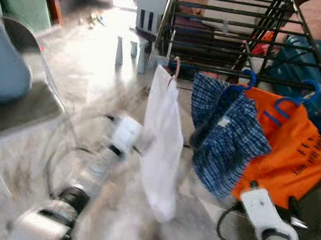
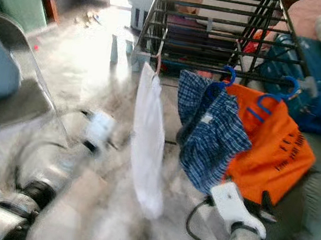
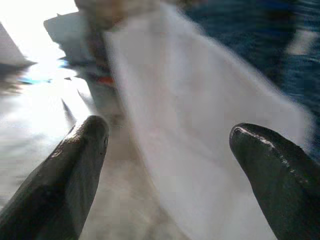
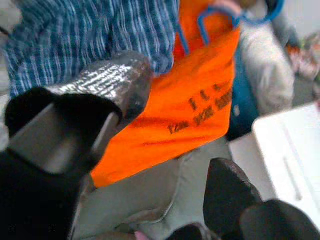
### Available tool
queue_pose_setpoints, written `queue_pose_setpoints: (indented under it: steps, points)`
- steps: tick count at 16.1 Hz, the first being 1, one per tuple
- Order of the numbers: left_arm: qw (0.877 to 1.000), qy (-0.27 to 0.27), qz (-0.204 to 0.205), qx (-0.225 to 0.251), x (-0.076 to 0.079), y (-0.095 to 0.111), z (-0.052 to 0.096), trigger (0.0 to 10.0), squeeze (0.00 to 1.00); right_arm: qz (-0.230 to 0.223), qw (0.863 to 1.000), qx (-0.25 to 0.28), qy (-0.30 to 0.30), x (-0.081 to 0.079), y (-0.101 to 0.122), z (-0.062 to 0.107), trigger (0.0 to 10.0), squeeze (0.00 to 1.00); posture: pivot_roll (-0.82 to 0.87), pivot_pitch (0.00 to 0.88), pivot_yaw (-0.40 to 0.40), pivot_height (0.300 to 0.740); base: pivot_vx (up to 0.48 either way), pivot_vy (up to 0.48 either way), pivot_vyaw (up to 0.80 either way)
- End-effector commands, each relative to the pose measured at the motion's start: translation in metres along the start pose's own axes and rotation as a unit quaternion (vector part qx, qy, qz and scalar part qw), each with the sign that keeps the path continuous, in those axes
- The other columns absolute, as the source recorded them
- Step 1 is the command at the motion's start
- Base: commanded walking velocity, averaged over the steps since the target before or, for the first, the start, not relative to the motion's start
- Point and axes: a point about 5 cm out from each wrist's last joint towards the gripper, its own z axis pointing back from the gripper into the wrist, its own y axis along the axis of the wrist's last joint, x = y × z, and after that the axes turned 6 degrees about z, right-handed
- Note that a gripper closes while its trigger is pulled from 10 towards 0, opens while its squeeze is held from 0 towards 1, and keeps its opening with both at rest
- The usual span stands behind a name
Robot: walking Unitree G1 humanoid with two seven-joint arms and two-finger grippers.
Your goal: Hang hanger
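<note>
A white garment (image 1: 161, 151) hung from a hanger whose pale hook (image 1: 175, 66) caught the lower bar of a black metal drying rack (image 1: 225, 29). The cloth fell in a long, narrow, smooth sheet, blurred at its lower edge. Just beside it on the same bar hung a blue-and-white checked shirt (image 1: 225, 137) on a blue plastic hanger (image 1: 248, 80), its woven fabric bunched and folded, a small white tag near the collar. Next along hung an orange garment (image 1: 287, 153) on a second blue hanger (image 1: 293, 102); dark lettering ran down its front, too blurred to read.

The left gripper (image 3: 170, 145) pointed at the white garment with its two rounded black fingers spread wide and nothing between them. The left arm (image 1: 85, 181), silver with black joints, reached forward over the pale, glossy floor (image 1: 89, 65). The right gripper (image 4: 170, 150) faced the checked shirt and the orange garment; its fingers stood apart and held nothing, one of them wrapped in a textured grey covering. The right arm (image 1: 267, 221) showed low beside the orange garment, a black cable looping from it.

A grey chair (image 1: 5, 88) stood at the left, and a small pale plastic chair (image 1: 141, 21) stood by the rack. A blue suitcase (image 1: 316, 72) lay behind the rack.
</note>
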Motion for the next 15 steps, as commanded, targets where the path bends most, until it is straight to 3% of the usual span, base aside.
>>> queue_pose_setpoints:
  steps: [1,3,4,7,8,9,10,11,13,15]
  points:
    - [0.998,0.019,-0.041,0.044,-0.016,0.014,0.001,10.0,0.0,0.007,1.0,0.025,0.017,-0.007,0.01,-0.005,10.0,1.0,0.08,0.0,-0.044,0.74,0.0,0.0,0.0]
    - [0.997,0.012,-0.067,0.042,-0.031,0.021,-0.001,10.0,0.0,0.021,0.998,0.043,0.03,-0.011,0.017,-0.009,10.0,1.0,0.11,0.0,-0.059,0.74,0.0,0.0,0.0]
    - [0.998,-0.01,-0.044,0.032,-0.038,0.02,0.002,10.0,0.0,0.021,0.998,0.054,0.036,-0.013,0.02,-0.01,10.0,0.98,0.12,0.0,-0.061,0.74,0.0,0.0,0.0]
    - [1.0,0.025,-0.002,-0.01,-0.047,-0.005,0.021,10.0,0.0,0.0,0.997,0.064,0.04,-0.016,0.02,-0.007,10.0,0.86,0.17,0.0,-0.092,0.74,0.0,0.0,0.0]
    - [0.996,0.073,0.023,-0.038,-0.057,-0.027,0.045,10.0,0.0,-0.002,0.996,0.071,0.059,-0.023,0.022,-0.006,10.0,0.67,0.21,0.0,-0.123,0.74,0.0,0.0,0.0]
    - [0.996,0.079,0.025,-0.043,-0.058,-0.031,0.049,10.0,0.0,-0.003,0.995,0.073,0.063,-0.025,0.023,-0.007,10.0,0.67,0.21,0.0,-0.123,0.74,0.0,0.0,0.0]
    - [0.99,0.128,0.022,-0.055,-0.068,-0.039,0.064,10.0,0.0,-0.001,0.994,0.08,0.068,-0.028,0.026,-0.009,10.0,0.55,0.24,0.0,-0.133,0.74,0.0,0.0,0.0]
    - [0.987,0.144,0.022,-0.065,-0.072,-0.042,0.071,10.0,0.0,-0.003,0.994,0.083,0.068,-0.028,0.027,-0.01,10.0,0.55,0.25,0.0,-0.131,0.74,0.0,0.0,0.0]
    - [0.989,0.117,0.044,-0.078,-0.066,-0.044,0.077,10.0,0.0,-0.019,0.996,0.078,0.046,-0.024,0.022,-0.009,10.0,0.42,0.25,0.0,-0.109,0.74,0.0,0.0,0.0]
    - [0.991,0.097,0.044,-0.082,-0.06,-0.041,0.074,10.0,0.0,-0.028,0.996,0.078,0.028,-0.022,0.021,-0.006,10.0,0.16,0.21,0.0,-0.087,0.74,0.0,0.0,0.0]
